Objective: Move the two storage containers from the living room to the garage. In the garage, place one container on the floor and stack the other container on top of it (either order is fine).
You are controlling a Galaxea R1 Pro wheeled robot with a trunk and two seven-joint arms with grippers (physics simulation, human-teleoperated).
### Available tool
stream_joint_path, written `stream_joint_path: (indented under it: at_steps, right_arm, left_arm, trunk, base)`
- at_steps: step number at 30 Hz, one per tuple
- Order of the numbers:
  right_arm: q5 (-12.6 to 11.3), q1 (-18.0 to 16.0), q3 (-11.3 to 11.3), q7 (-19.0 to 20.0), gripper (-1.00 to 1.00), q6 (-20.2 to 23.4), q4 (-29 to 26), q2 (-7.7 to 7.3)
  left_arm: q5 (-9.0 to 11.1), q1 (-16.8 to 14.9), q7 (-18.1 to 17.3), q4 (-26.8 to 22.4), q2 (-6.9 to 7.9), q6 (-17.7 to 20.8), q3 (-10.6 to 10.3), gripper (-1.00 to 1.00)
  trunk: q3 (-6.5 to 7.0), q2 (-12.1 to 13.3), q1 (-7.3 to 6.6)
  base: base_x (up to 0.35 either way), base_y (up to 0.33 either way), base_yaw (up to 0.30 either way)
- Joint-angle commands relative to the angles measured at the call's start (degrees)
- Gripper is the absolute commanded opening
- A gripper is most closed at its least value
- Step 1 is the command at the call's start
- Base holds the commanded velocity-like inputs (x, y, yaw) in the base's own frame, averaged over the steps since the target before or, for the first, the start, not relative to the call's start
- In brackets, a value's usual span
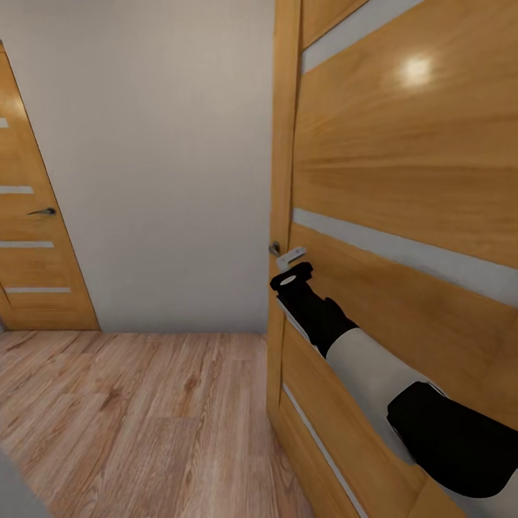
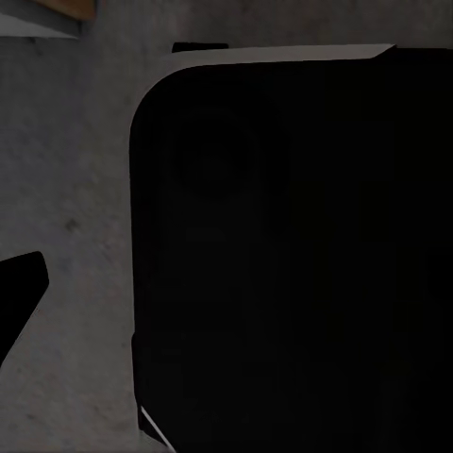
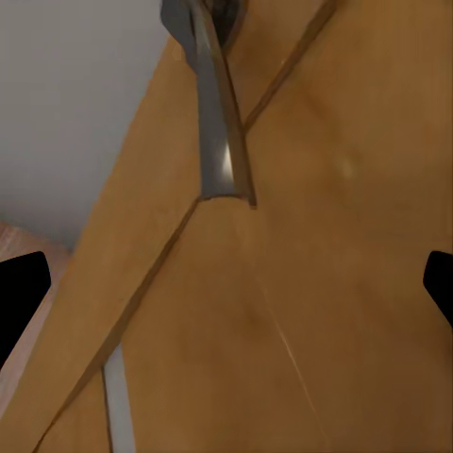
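The right gripper point(image 1: 293, 267) reaches just beside the lever handle point(image 1: 290, 252) of a wooden door point(image 1: 403, 180) with pale inset stripes. In the right wrist view that handle point(image 3: 219, 113) shows close up, and the two dark fingertips point(image 3: 19, 297) stand wide apart at the frame's edges, holding nothing. A light wood plank floor point(image 1: 129, 410), a grey-white wall point(image 1: 158, 158) and a second wooden door point(image 1: 32, 237) lie to the left. The left wrist view shows grey mottled floor point(image 2: 71, 226), a big black rounded body point(image 2: 293, 255) and one fingertip point(image 2: 19, 288); whether that gripper is open, I cannot tell.
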Motion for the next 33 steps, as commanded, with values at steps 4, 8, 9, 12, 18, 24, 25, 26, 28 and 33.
stream_joint_path:
  at_steps: [4,8,9,12,18,24,25,26,28,33]
  right_arm:
    - [0.83,-0.07,0.15,-0.51,1.0,0.58,-0.02,0.0]
    - [0.82,-0.07,0.15,-0.69,1.0,0.59,-0.02,0.0]
    - [0.82,-0.07,0.15,-0.7,1.0,0.59,-0.02,0.0]
    - [0.85,-0.07,0.15,-0.76,1.0,0.59,-0.02,0.0]
    - [0.91,-0.07,0.15,-0.86,1.0,0.59,-0.02,0.0]
    - [0.91,-0.07,0.15,-1.09,1.0,0.59,-0.02,0.0]
    - [0.91,-0.07,0.15,-1.13,1.0,0.61,-0.02,0.0]
    - [0.91,-0.07,0.15,-1.16,1.0,0.63,-0.02,0.0]
    - [0.91,-0.07,0.15,-1.22,1.0,0.66,-0.02,0.0]
    - [0.91,-0.07,0.15,-1.93,1.0,0.74,0.03,0.0]
  left_arm:
    - [0.12,0.0,-0.02,-0.02,0.01,-0.14,0.07,1.0]
    - [0.15,0.0,-0.02,-0.02,0.05,-0.1,0.06,1.0]
    - [0.15,0.0,-0.02,-0.02,0.06,-0.09,0.04,1.0]
    - [0.15,0.0,-0.06,-0.02,0.08,-0.06,0.05,1.0]
    - [0.15,0.0,-0.04,-0.02,0.02,-0.13,0.05,1.0]
    - [0.15,0.0,-0.06,-0.02,0.04,-0.11,0.05,1.0]
    - [0.15,0.0,-0.08,-0.02,0.06,-0.09,0.02,1.0]
    - [0.15,0.0,-0.09,-0.02,0.07,-0.08,0.0,1.0]
    - [0.15,0.0,-0.1,-0.02,0.08,-0.06,0.01,1.0]
    - [0.15,0.0,-0.11,-0.02,0.03,-0.11,0.04,1.0]
  trunk:
    - [-0.05,-0.02,0.01]
    - [-0.05,-0.02,0.01]
    - [-0.05,-0.02,0.01]
    - [-0.05,-0.02,0.01]
    - [-0.05,-0.02,0.01]
    - [-0.05,-0.02,0.01]
    - [-0.05,-0.02,0.01]
    - [-0.05,-0.02,0.01]
    - [-0.05,-0.02,0.01]
    - [-0.05,-0.02,0.01]
  base:
    - [0.022,0.0,0.0]
    - [0.041,0.0,0.0]
    - [0.134,0.0,0.0]
    - [0.226,0.0,0.0]
    - [0.105,0.0,0.0]
    - [0.046,0.0,0.0]
    - [0.217,0.0,0.0]
    - [0.255,0.0,0.0]
    - [0.281,0.0,0.0]
    - [0.262,0.0,0.0]
